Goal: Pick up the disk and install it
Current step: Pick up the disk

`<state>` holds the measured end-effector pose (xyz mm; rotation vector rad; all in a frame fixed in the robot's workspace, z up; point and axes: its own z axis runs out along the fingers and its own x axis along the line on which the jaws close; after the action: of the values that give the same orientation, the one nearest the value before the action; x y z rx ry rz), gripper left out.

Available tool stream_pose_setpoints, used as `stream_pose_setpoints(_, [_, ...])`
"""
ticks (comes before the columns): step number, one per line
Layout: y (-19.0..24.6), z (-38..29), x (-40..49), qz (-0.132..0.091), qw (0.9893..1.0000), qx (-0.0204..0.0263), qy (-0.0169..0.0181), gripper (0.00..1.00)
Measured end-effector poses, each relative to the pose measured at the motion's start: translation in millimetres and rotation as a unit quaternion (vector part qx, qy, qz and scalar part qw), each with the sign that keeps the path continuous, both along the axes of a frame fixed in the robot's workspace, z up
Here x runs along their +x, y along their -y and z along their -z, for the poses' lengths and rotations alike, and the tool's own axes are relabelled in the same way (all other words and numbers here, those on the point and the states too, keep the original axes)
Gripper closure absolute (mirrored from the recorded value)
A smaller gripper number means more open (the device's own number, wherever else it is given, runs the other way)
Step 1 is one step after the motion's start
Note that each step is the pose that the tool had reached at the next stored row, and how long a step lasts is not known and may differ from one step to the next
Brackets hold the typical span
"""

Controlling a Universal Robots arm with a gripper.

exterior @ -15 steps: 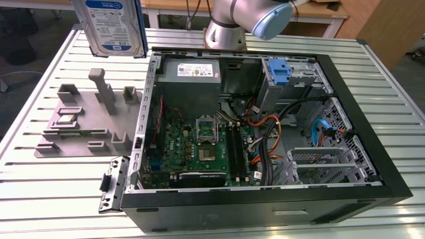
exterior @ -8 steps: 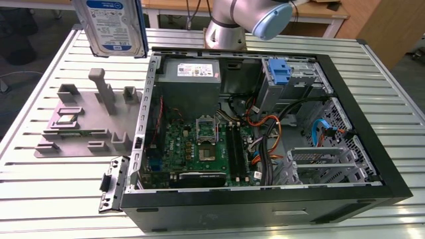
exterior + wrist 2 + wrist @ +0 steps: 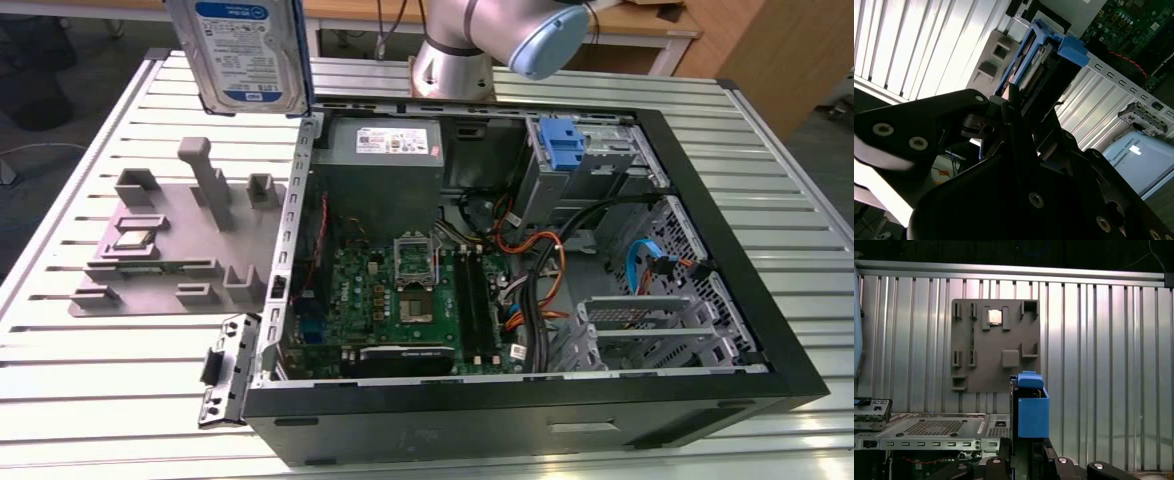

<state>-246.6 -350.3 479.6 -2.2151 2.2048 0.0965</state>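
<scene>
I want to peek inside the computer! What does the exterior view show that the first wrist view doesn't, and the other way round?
Exterior view: the disk held high, label facing the camera, and inside the open computer case the green motherboard and grey power-supply box. First wrist view: the disk edge-on, its blue frame facing the camera, the gripper shut on it. Both: the disk, the grey fixture plate and the slatted table.

In the exterior view you see a ribbed table [image 3: 80, 380]; a wooden cabinet [image 3: 781, 50] at 2 o'clock, grey floor [image 3: 830, 165] at 3.
</scene>
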Motion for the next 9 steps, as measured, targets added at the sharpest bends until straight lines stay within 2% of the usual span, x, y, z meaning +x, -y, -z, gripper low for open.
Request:
stream_pose_setpoints(5, [0.0,0.1,15.9,0.0,1.0,0.0,0.0,0.65])
stream_pose_setpoints(9, [0.0,0.3,32.8,0.0,1.0,0.0,0.0,0.65])
